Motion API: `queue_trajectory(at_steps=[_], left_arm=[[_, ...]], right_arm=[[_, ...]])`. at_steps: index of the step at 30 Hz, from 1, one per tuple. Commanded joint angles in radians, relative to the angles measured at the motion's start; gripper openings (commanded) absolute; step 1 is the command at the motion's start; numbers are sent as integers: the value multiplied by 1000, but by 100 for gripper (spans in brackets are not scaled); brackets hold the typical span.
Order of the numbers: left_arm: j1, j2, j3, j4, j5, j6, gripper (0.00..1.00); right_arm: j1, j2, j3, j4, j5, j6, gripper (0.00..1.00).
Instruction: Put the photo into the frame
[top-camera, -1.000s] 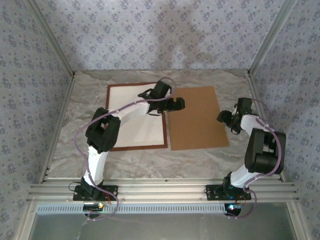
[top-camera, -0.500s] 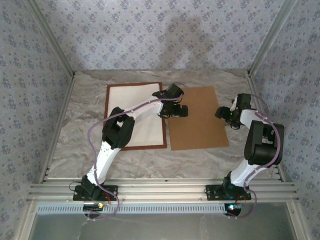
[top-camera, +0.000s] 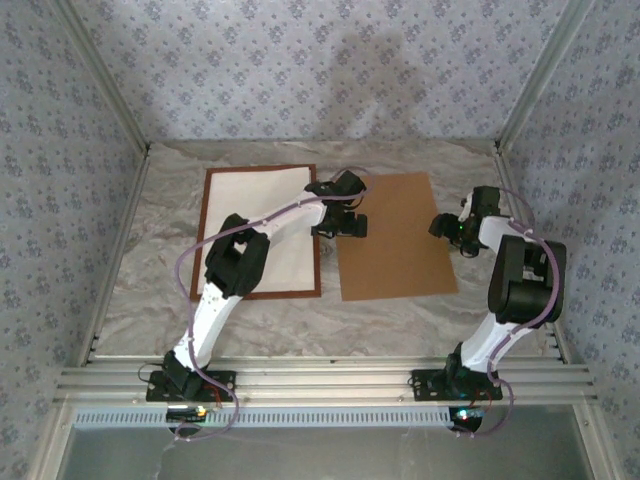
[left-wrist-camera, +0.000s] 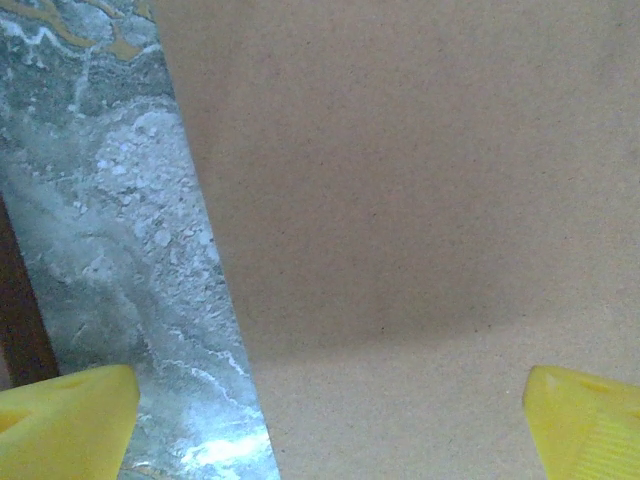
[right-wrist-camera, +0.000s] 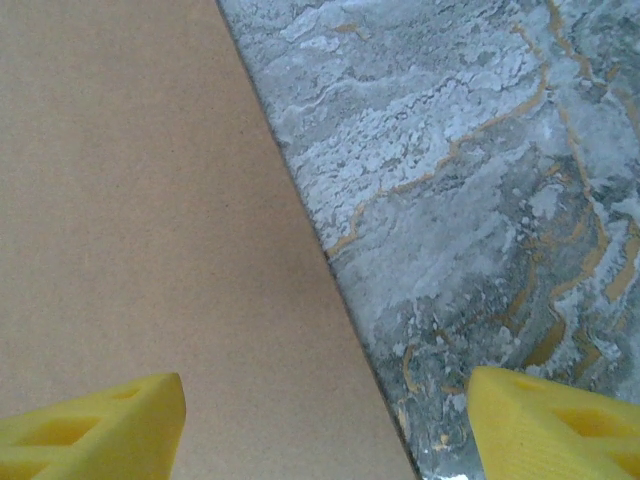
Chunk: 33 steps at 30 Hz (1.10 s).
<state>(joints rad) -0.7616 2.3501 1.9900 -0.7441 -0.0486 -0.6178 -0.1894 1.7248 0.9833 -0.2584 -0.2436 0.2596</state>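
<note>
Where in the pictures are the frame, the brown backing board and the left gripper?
the frame (top-camera: 260, 168), top external view, on its far moulding strip.
the brown backing board (top-camera: 400, 240), top external view, on the middle of its face.
the left gripper (left-wrist-camera: 325, 425), left wrist view, midway between its yellow fingertips.

No legible text, label, brand, number or sign anywhere. Blank faces on plain brown rectangular backing board (top-camera: 397, 236), cream sheet (top-camera: 255, 205) inside thin reddish-brown wooden picture frame (top-camera: 258, 295), and grey marbled tabletop (top-camera: 400, 320).
</note>
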Motion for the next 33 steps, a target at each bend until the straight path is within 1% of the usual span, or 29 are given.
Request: queue_trajectory(at_steps=[1,10,17,24,29,33], left_arm=[[-9,44,59,-70,17,9,99],[-22,85,83,-41,94,-23,98],[-32,115,114,-45,125,-29,99],[-34,118,120,-24,159,-40,98],[-38,114,128,8,225,-45,99],[-46,100,145,9,223,-40,99]], right_arm=[[6,38,45,-29,-4,-35,75],[61,79,101,-116,-7,-77,74],[78,103,118,-162,-22,-85,74],[81,104,117,-173,-30,-88,74],[80,105,112,-168,-56,-88,74],[81,104,107,-157,-87,-84,74]])
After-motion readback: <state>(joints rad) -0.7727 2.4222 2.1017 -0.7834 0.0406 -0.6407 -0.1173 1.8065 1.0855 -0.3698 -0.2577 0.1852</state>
